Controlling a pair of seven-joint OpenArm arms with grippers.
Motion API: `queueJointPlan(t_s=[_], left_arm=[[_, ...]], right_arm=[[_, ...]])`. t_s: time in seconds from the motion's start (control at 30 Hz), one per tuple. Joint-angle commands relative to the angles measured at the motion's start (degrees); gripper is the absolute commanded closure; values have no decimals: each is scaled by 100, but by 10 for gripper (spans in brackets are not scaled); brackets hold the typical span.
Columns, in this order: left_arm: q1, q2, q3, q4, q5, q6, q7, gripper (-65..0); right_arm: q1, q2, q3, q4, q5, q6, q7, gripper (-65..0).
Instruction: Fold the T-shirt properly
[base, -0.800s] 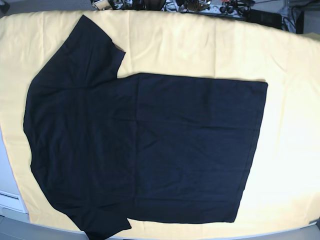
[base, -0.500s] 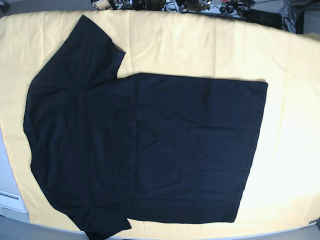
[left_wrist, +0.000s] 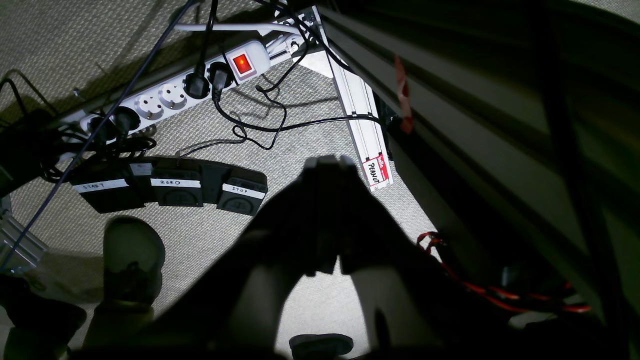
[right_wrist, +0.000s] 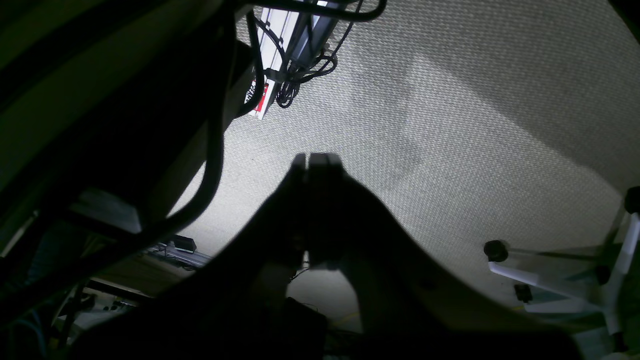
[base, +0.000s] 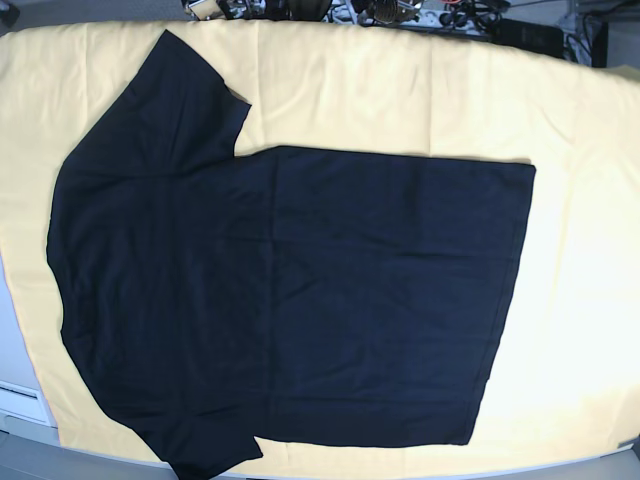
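Jaws pressed together, empty, on both the left gripper (left_wrist: 327, 162) and right gripper (right_wrist: 317, 160), hanging floorward off the table, so I judge folding unstarted: T-shirt (base: 290, 300) lies flat on the yellow cloth (base: 400, 90), sleeves spread.

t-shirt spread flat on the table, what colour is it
Plain black short-sleeved cotton T-shirt, no pattern visible; it lies on a large pale yellow cloth. Shows best in the base view.

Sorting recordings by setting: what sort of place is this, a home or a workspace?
Most likely a robotics lab or workshop, not a home. A black T-shirt lies flat on a yellow cloth; on the carpet below sit labelled foot pedals, a power strip and an office chair base.
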Motion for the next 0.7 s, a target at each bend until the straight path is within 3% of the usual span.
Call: queueJointPlan(t_s=[0.0, 0.13, 0.23, 0.33, 0.5, 0.67], left_arm=[[35, 81, 17, 48, 57, -129, -15, 0], [46, 83, 17, 61, 275, -127, 142, 0], [83, 81, 17, 227, 385, -129, 782, 0], [319, 26, 20, 629, 669, -127, 1342, 0], [990, -264, 24, 1600, 632, -155, 1711, 0], [1801, -706, 35, 2767, 459, -278, 1971, 0]], right_arm=[[79, 0, 9, 70, -24, 20, -61, 0], [79, 0, 7, 70, -136, 63, -66, 0], [52, 4, 9, 70, -339, 363, -372, 0], [-111, 52, 7, 103, -459, 387, -514, 0], [-754, 267, 7, 649, -426, 564, -745, 0], [-1657, 435, 7, 1631, -411, 511, -1281, 0]])
